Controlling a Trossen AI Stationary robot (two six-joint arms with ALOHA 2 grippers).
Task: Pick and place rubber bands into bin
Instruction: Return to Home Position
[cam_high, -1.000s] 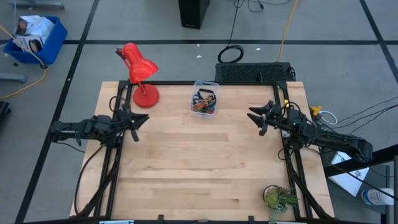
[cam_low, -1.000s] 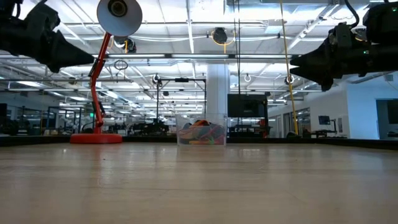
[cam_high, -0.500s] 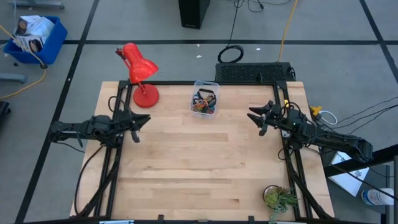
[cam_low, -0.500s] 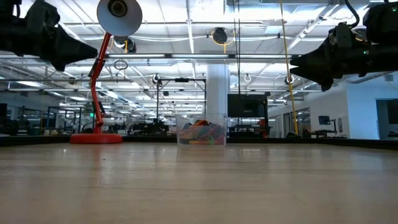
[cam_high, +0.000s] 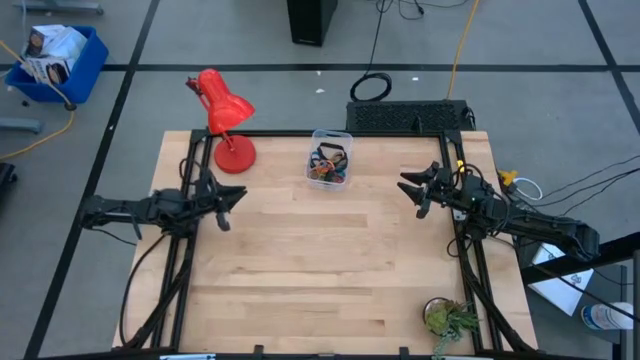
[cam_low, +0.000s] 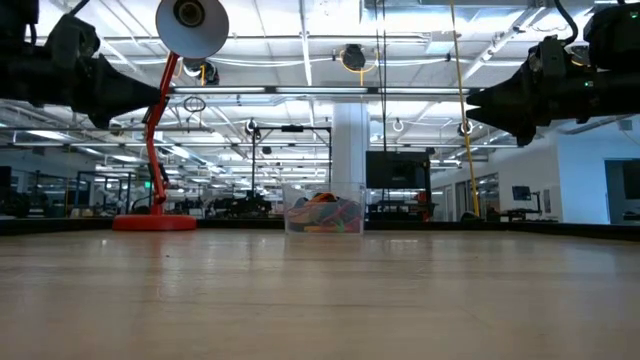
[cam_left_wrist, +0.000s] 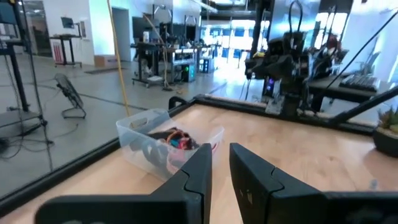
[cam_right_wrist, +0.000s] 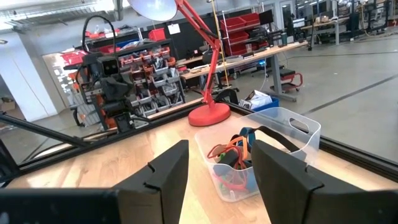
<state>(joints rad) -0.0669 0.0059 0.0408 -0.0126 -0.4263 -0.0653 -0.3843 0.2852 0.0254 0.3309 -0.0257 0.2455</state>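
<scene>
The clear bin (cam_high: 330, 158) stands by its bottom on the wooden table, at the middle of the far edge. In it lies a heap of rubber bands (cam_high: 328, 170), black, orange, red and blue, which also shows in the right wrist view (cam_right_wrist: 233, 157). My left gripper (cam_high: 232, 203) hovers over the table's left part and points level toward the right. Its fingers (cam_left_wrist: 221, 158) are a narrow gap apart with nothing between them. My right gripper (cam_high: 410, 190) hovers over the right part, pointing toward the bin, partly open (cam_right_wrist: 220, 149) and empty.
A red desk lamp (cam_high: 225, 115) stands at the far left of the table, left of the bin. A small green plant (cam_high: 448, 318) sits at the near right corner. Black frame rails (cam_high: 185, 270) run along both sides. Bare wood (cam_high: 320, 260) lies between the arms.
My left gripper has shifted slightly toward the table's middle. It has turned a little, staying roughly level. Its finger gap looks the same.
</scene>
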